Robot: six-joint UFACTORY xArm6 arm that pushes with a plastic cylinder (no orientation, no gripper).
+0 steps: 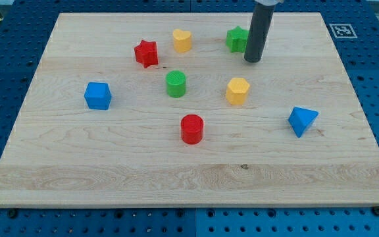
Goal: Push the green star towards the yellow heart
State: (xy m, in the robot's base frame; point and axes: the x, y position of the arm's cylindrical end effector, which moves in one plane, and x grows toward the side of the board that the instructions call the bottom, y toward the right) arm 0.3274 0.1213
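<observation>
The wooden surface (pixel 189 178) fills most of the frame, set on a blue perforated base (pixel 5 39), with a black-and-white marker (pixel 342 29) at its upper right corner. The dark rod (pixel 260 26) enters from the top edge, right of centre. My tip (pixel 252 60) rests on the surface just right of the green star (pixel 237 39), touching or nearly so; the rod hides the star's right edge. This tool is a plain rod with no jaws, so it grips nothing. The yellow heart (pixel 182 40) sits left of the star, in the upper centre. Remaining blocks:
- blue triangle (pixel 302 120), right
- blue cube (pixel 98 95), left
- red cylinder (pixel 192 128), centre
- red star (pixel 146 53), upper left
- yellow hexagon (pixel 237 91), centre right
- green cylinder (pixel 176 84), centre
</observation>
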